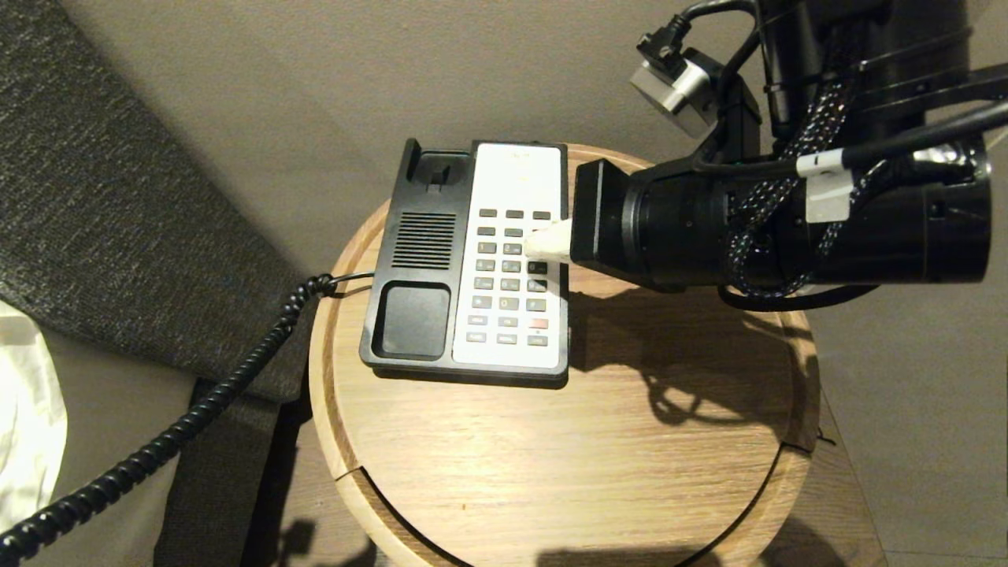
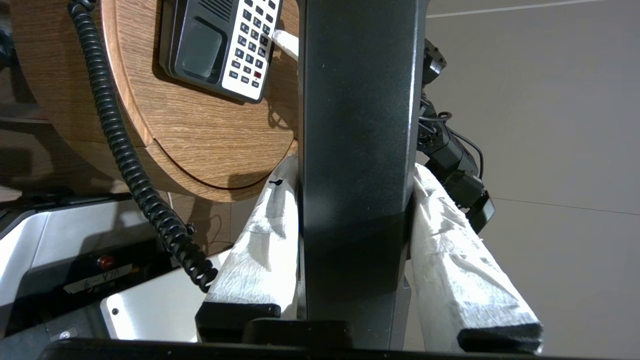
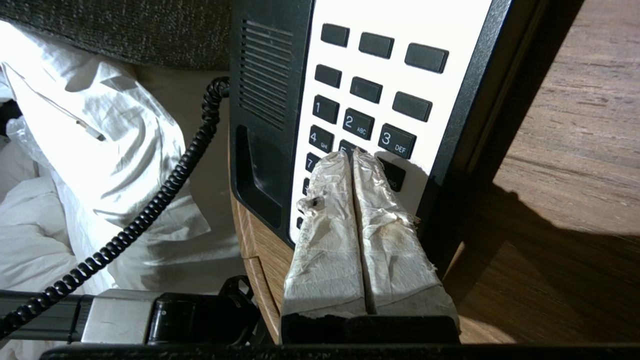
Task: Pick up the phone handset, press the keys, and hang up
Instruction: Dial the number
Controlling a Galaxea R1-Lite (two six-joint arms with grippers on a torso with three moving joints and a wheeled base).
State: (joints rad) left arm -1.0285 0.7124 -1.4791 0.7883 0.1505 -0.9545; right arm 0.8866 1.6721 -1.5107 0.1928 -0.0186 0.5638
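Your right arm (image 1: 787,228) is a black cylinder wrapped in braided black-and-white cable, with a white label and a silver camera block above. Both claws wear wrinkled white tape on their fingers (image 3: 350,225).

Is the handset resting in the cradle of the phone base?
No: the cradle of the phone base lies empty in the head view, and the left end effector grips the handset.

The phone base (image 1: 465,264) is set on the table (image 1: 567,441), towards its far left part. The right tool (image 1: 543,244) is placed over the keypad (image 1: 510,276) from the right, and the coiled cord (image 1: 197,402) is led off the base's left side, past the table's edge.
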